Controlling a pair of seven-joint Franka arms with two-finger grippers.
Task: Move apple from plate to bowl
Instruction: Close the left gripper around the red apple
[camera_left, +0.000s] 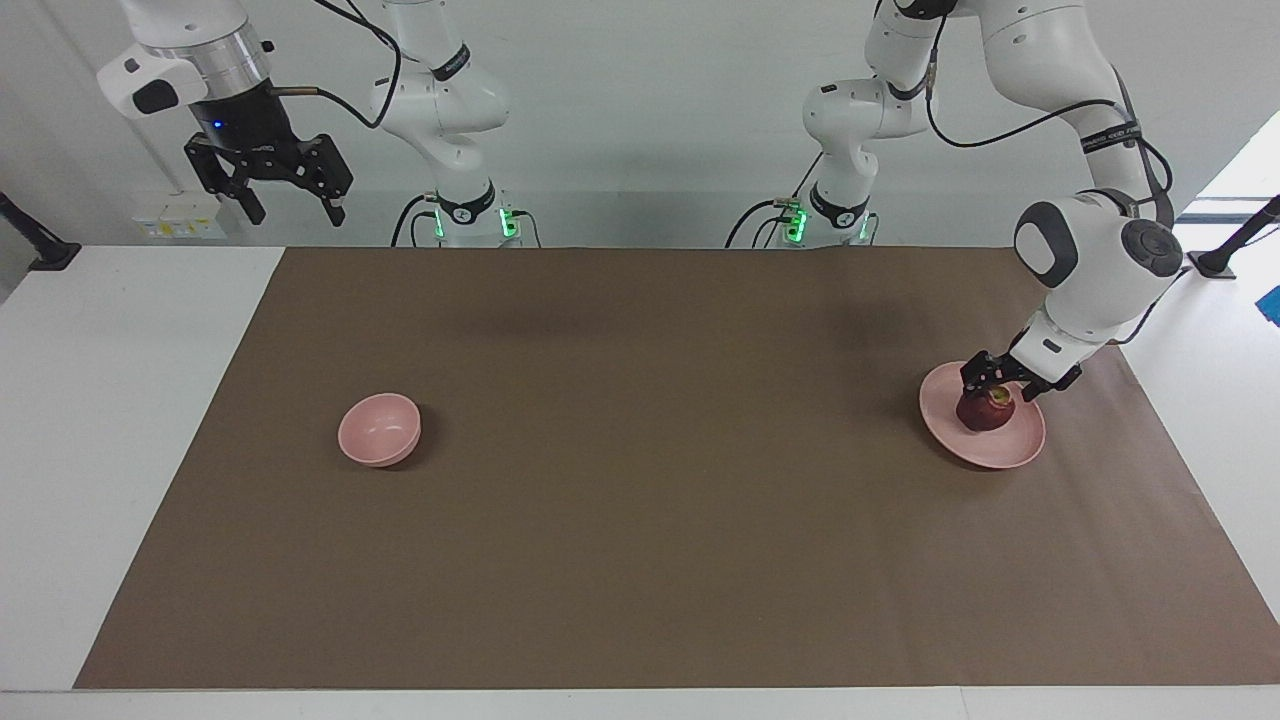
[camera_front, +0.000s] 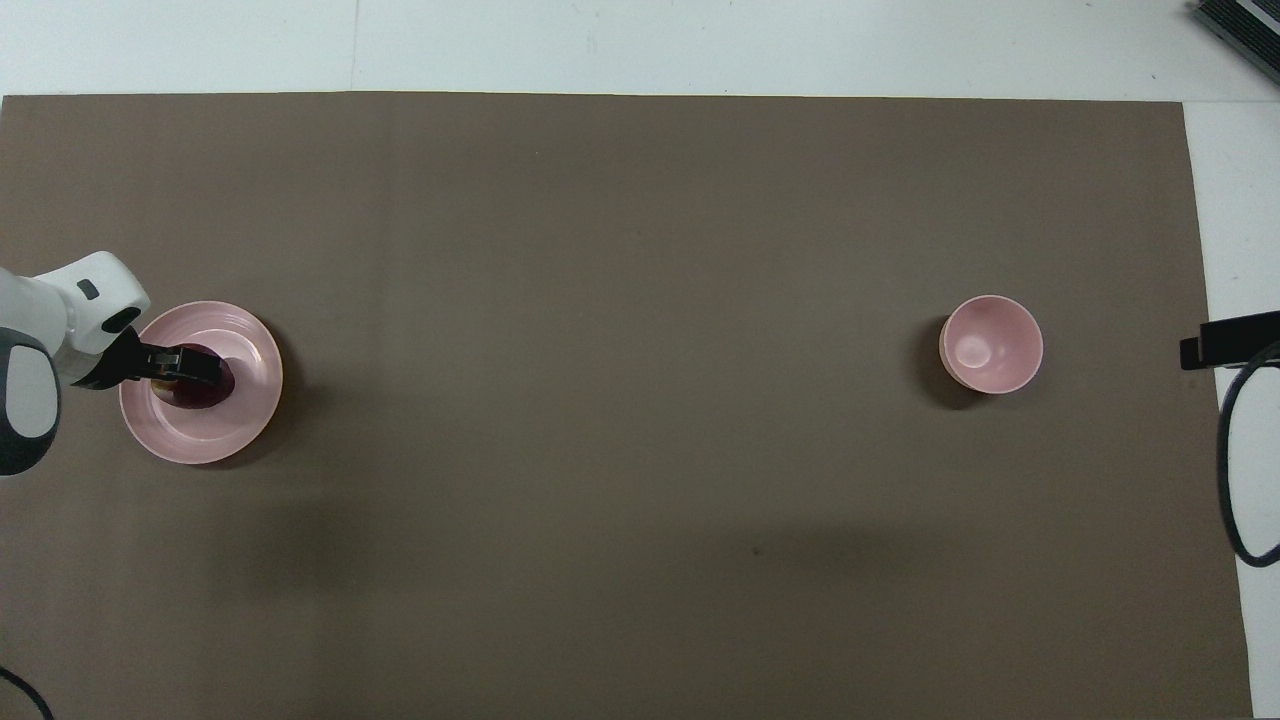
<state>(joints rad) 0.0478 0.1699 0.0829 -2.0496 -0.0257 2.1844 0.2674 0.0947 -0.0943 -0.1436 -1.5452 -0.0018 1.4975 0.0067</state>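
- Apple (camera_left: 988, 412), small, dark red and round with a yellowish patch on top, sits on the wide, shallow pale pink plate (camera_left: 1020, 450) at the left arm's end of the brown paper-covered table (camera_left: 640, 560).
- I have the left gripper (camera_left: 994, 392) low over that fruit, its two black fingers spread apart, one on either side of the apple's upper half; I read nothing as clamped yet.
- The step in hand, as I judge it, is the grasp: the descent looks nearly done, the squeeze not begun.
- Next I'd want the fingers a touch lower around the widest part, then closed gently; a round fruit could roll or slip if pinched too high.
- After that comes a lift clear of the plate rim and a long carry to the small, deep pale pink bowl (camera_left: 379, 429), well apart at the right arm's end.
- The right gripper (camera_left: 290, 207) waits raised near its own end, fingers apart and holding nothing.
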